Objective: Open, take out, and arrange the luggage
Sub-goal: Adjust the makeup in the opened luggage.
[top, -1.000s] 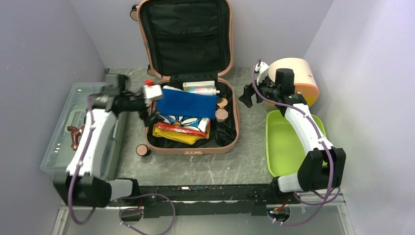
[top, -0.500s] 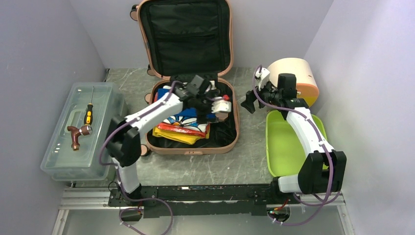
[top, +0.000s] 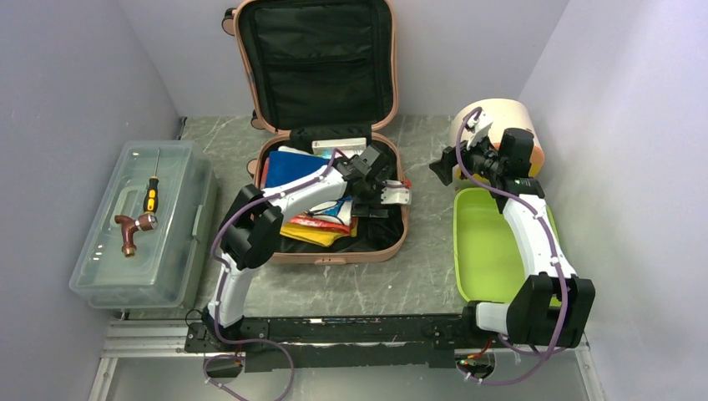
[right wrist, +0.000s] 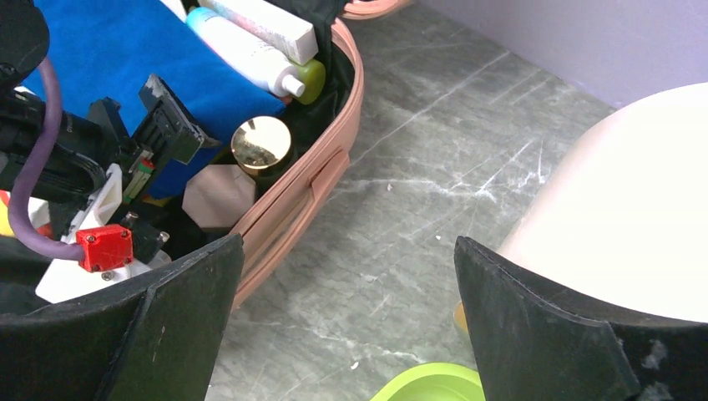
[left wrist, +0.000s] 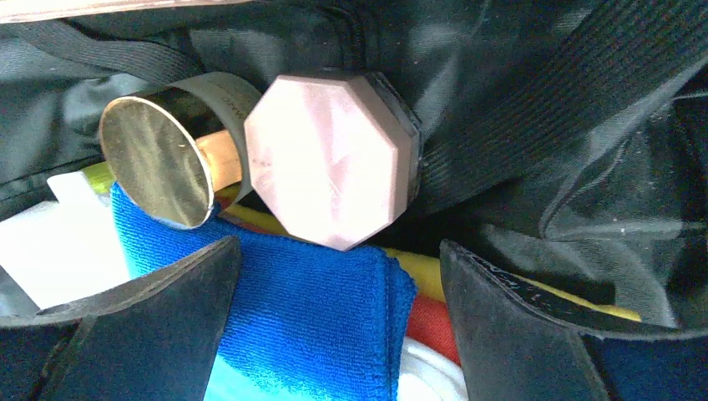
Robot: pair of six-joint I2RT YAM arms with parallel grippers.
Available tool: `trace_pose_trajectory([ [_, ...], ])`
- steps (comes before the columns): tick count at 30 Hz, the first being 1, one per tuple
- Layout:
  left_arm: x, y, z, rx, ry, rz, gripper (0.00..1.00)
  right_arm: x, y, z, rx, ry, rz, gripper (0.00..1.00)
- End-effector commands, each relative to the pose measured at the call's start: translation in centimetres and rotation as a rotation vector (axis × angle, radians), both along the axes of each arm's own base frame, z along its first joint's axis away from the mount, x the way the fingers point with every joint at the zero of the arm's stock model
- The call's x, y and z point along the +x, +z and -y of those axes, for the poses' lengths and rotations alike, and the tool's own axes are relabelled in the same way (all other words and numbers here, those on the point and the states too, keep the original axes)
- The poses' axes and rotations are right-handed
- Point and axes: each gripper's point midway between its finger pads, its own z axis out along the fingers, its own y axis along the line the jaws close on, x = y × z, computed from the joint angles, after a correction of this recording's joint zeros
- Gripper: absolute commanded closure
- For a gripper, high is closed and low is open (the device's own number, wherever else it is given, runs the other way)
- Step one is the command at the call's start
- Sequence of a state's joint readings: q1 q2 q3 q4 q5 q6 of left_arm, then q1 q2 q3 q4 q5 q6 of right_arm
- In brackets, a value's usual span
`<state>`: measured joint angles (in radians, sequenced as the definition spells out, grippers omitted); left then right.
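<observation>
Salmon-pink luggage with black lining. Bright blue cloth, pale pink octagonal lid, shiny gold cap. Lime-green tray. Grey table veined white.

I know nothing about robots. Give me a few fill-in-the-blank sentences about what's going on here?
1. The luggage is ____, its black lining showing.
2. The left pincer hangs with jaws apart over a ____ cloth inside it.
3. Beside the pink octagonal cap sits a round cap, coloured ____.
4. The right pincer, jaws apart, holds ____.

Missing words: open; blue; gold; nothing.
</observation>
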<state>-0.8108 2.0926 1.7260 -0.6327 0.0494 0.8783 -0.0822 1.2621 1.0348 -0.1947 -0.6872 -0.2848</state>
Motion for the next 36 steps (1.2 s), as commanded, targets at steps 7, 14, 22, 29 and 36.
trace_pose_trajectory([
  [7,1.2,3.2,-1.1,0.100,-0.017,0.143,0.07,-0.3,1.7,-0.6,0.089,0.050,0.026,0.00],
  [14,0.3,1.0,-2.0,0.230,-0.045,0.157,0.21,-0.5,2.1,-0.5,0.106,0.046,0.032,0.00],
  [22,0.6,2.2,-1.7,0.208,-0.025,0.183,0.70,-0.5,2.8,-0.8,0.148,0.044,0.014,0.00],
  [29,0.3,3.2,-1.4,0.159,0.008,0.165,0.67,-0.8,2.4,2.0,-0.009,-0.082,-0.107,0.00],
  [36,-1.1,6.6,-0.6,0.024,0.041,0.110,0.00,-6.4,-4.4,5.9,-0.285,-0.174,-0.260,0.00],
])
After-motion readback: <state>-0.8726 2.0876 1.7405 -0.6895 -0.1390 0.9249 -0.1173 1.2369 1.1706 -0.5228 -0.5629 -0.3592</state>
